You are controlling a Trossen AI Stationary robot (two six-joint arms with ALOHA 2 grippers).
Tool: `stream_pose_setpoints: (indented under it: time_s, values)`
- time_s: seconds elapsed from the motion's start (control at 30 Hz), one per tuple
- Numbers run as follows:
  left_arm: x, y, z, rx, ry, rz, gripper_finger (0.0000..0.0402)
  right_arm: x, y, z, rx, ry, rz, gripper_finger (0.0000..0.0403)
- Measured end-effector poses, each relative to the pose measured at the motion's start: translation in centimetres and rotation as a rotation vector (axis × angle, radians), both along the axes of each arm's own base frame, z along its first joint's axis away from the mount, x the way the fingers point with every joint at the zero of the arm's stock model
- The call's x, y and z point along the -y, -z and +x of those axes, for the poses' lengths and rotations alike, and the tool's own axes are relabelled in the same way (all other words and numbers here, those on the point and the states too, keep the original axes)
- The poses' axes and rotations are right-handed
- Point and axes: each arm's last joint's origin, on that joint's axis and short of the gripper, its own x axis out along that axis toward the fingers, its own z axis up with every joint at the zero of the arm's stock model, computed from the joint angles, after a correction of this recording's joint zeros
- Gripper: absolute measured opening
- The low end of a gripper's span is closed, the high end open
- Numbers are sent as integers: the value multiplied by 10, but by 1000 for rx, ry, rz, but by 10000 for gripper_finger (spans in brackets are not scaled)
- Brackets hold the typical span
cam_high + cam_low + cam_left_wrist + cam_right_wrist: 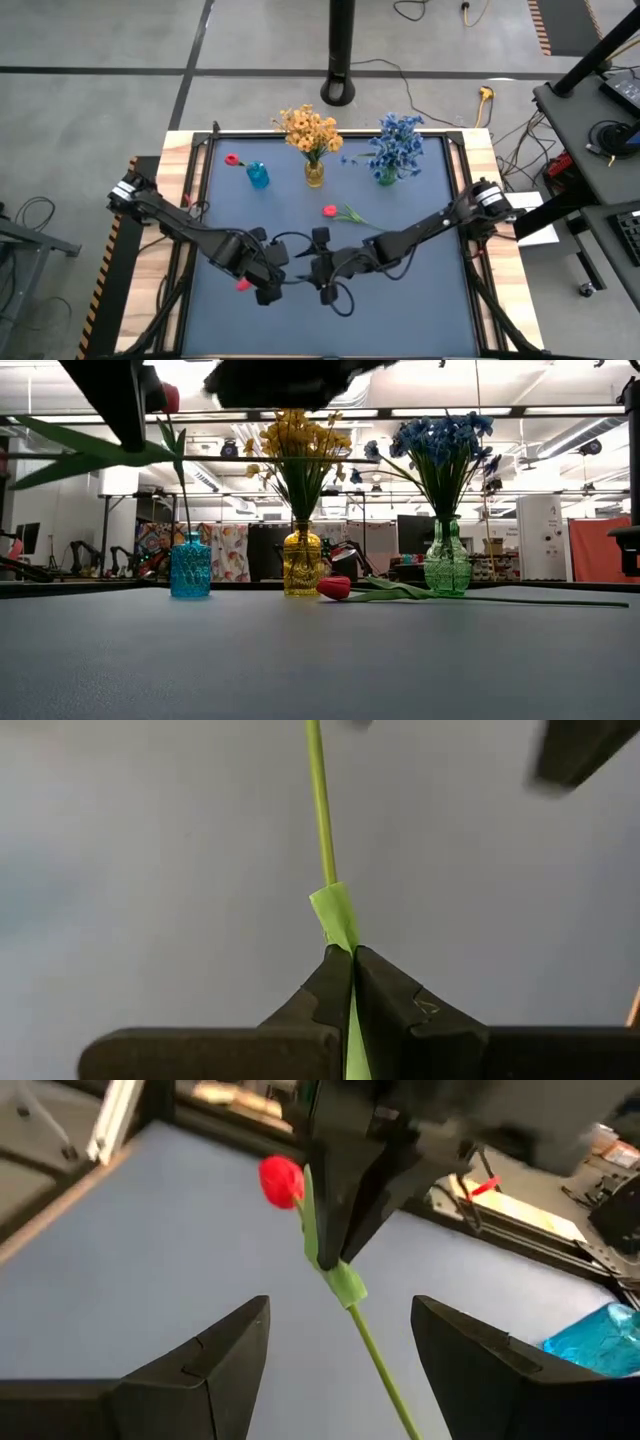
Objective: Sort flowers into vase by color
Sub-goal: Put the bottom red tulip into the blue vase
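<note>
Gripping a red tulip (281,1181) by its thin green stem, the left gripper (352,960) hangs above the near middle of the blue-grey table (420,300); its two fingers are pinched tight on a small green leaf wrap. The bud of that tulip shows as a red spot at the gripper's left side in the high view. Just to the right, the right gripper (340,1315) faces the left one with its fingers part open; the held stem runs toward the gap without touching either finger.

Farther back, near the table's centre, a second red tulip (330,211) lies flat on the surface, bud to the left and stem trailing off to the right.

Along the far edge stand three small glass vases in a row, well apart from one another. The blue vase (258,176) on the left holds a single red tulip (233,159), leaning out to the left. The yellow vase (314,173) in the middle holds a full bunch of yellow flowers (310,128). The green vase (387,176) on the right holds a spreading bunch of blue flowers (398,140).
</note>
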Motion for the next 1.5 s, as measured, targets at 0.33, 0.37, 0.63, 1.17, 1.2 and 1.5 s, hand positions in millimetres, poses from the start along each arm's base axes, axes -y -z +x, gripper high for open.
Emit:
stream_pose_setpoints:
  time_s: [0.33, 0.37, 0.63, 1.17, 1.2, 1.5]
  values:
    - [10, 11, 18, -66, 96, 61, 0, 9, 25, 13, -174, 38, -54, 196]
    - [11, 11, 20, -69, 109, 67, 0, 9, 26, 12, -192, 40, -53, 186]
    - [16, 3, 30, -44, 177, 110, 0, 10, 32, 10, -243, 53, -36, 70]
    - [11, -14, 26, 34, 277, 285, 148, 10, 55, -12, -395, 130, 15, 9]
    - [10, -18, 24, 50, 287, 305, 159, 12, 59, -16, -415, 158, 14, 9]
    - [9, -46, -5, 359, 289, 517, 209, 18, 59, -78, -394, 385, 59, 9]
